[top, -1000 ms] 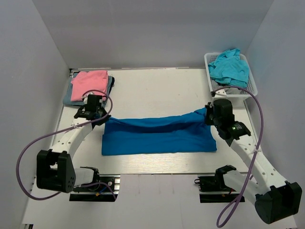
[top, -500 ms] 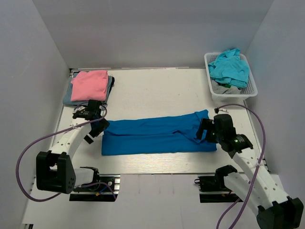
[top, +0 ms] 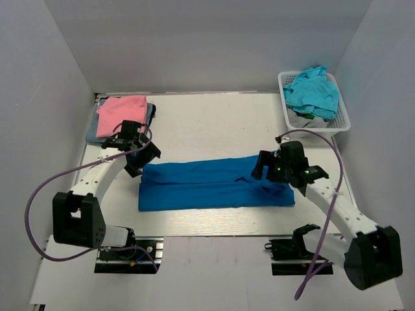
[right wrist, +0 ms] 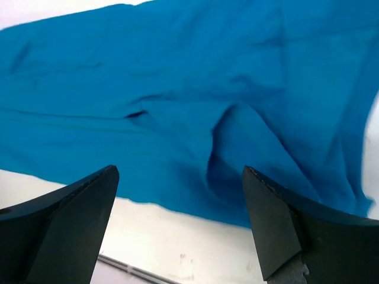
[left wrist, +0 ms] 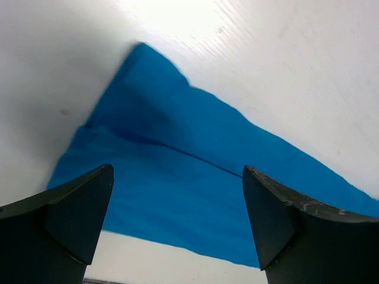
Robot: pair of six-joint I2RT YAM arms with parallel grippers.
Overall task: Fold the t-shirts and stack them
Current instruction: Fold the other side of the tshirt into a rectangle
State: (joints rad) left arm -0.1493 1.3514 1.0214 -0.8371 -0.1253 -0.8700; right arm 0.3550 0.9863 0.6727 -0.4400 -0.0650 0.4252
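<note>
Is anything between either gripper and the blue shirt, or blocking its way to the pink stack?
Nothing visible. The left gripper and right gripper hang open over the ends of the blue shirt, with only cloth and bare table between their fingers. Toward the pink stack, only the left gripper itself lies between.

Royal-blue t-shirt (top: 214, 183) in a long, flat folded band at centre; pink one (top: 120, 114) folded far-left; turquoise one (top: 312, 92) crumpled in basket (top: 287, 113).

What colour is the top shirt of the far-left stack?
The top shirt is pink, clearest in the top external view.
</note>
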